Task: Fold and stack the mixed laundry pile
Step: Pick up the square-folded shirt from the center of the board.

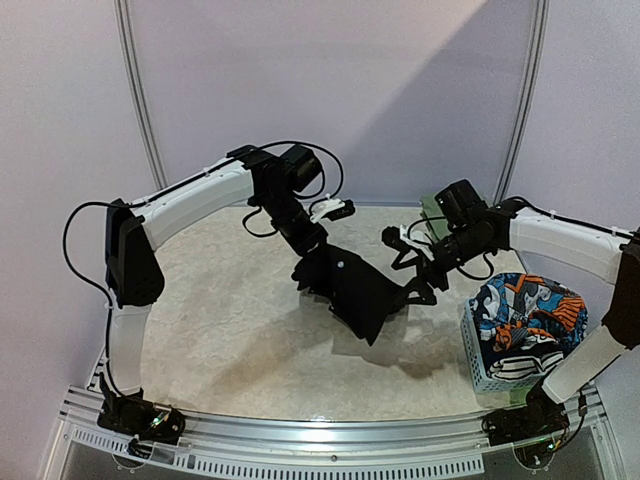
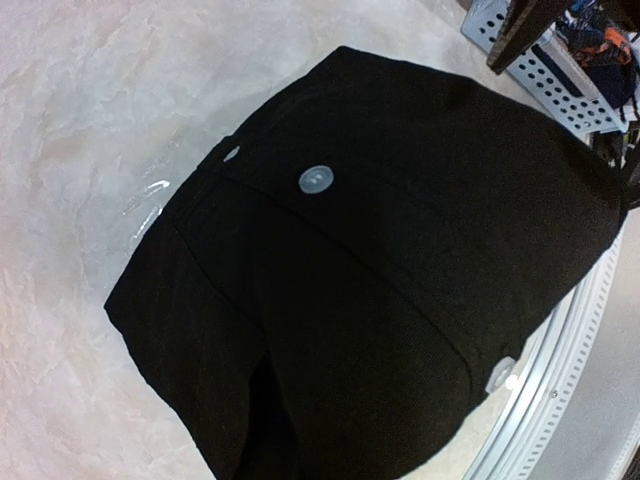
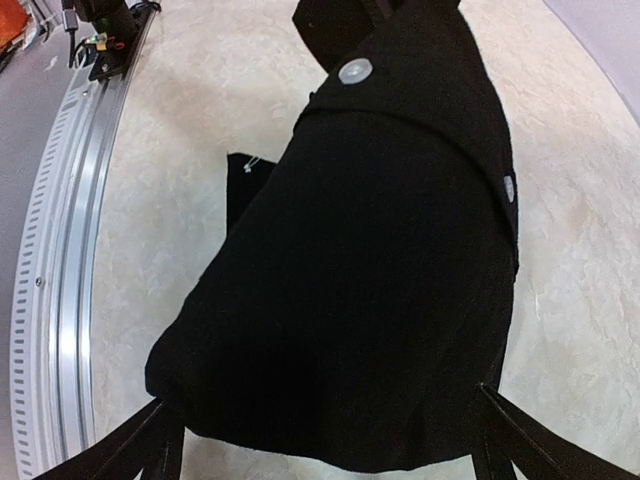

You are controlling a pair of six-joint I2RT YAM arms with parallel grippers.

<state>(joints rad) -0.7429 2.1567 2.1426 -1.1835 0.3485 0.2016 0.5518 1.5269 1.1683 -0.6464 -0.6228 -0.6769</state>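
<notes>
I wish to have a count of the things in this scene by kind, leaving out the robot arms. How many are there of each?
Black garment: 1
Printed laundry heap, in the basket: 1
Green cloth: 1
Lattice basket: 1
Total: 4

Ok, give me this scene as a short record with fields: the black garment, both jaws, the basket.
black garment: lifted, hanging over the table, pale snaps showing
left jaws: shut on the black garment's upper end
right jaws: wide open, one finger on each side of the black garment's edge, not gripping
basket: near right corner, pale lattice plastic
cartoon-print garment: heaped in the basket, orange, blue and white
</notes>
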